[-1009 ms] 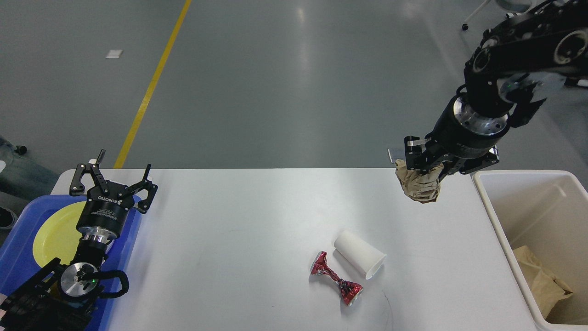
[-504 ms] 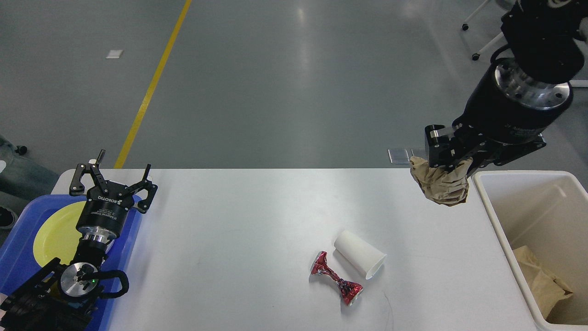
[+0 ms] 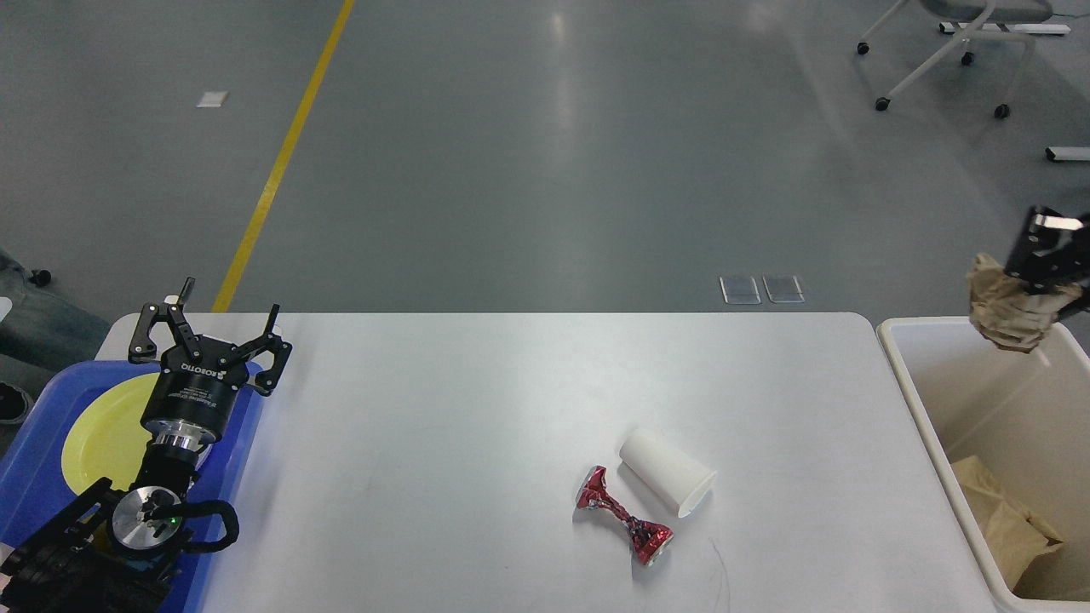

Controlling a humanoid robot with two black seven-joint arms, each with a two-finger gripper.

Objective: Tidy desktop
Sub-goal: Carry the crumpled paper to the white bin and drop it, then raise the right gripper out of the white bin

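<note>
Desk [image 3: 477, 383]: white, matte, rounded corners, spans centre of the view. On it at 5 o'clock from centre: cup [image 3: 667, 482], white paper, on its side, long axis 10-to-4; close to it at its 8 o'clock, crushed can [image 3: 622, 516], red foil-like, pinched at the waist. Right pincer [image 3: 1041, 266], at 3 o'clock off the desk, clamps a crumpled brown paper wad [image 3: 1010, 312] over the cream bin [image 3: 924, 409]; judged not yet ready to drop. Right arm is nearer the cup. Left pincer [image 3: 209, 323], fingers spread wide and empty, over blue tray [image 3: 38, 443] with yellow plate [image 3: 102, 434].
</note>
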